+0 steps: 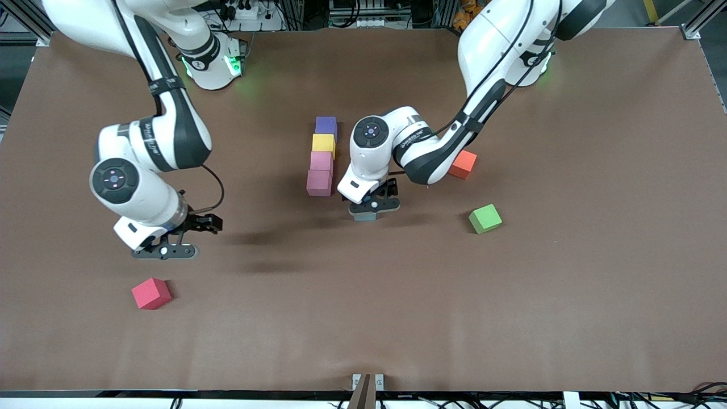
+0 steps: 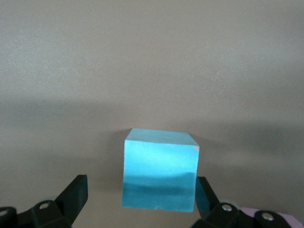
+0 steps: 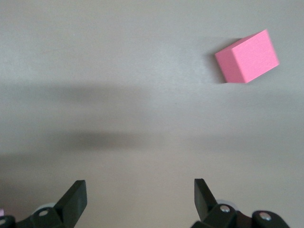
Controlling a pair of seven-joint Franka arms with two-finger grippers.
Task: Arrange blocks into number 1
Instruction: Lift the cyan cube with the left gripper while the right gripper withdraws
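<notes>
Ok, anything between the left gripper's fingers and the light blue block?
No: in the left wrist view the light blue block sits between the open left gripper fingers, only bare table around it.

Purple (image 1: 326, 126), yellow (image 1: 323, 144), two pink blocks (image 1: 320, 173) in touching column; left gripper (image 1: 372, 214) beside it

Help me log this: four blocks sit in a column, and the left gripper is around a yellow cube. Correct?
Not quite: the cube between the left gripper's open fingers is the light blue cube, as the left wrist view shows. The column does hold four blocks.
</notes>
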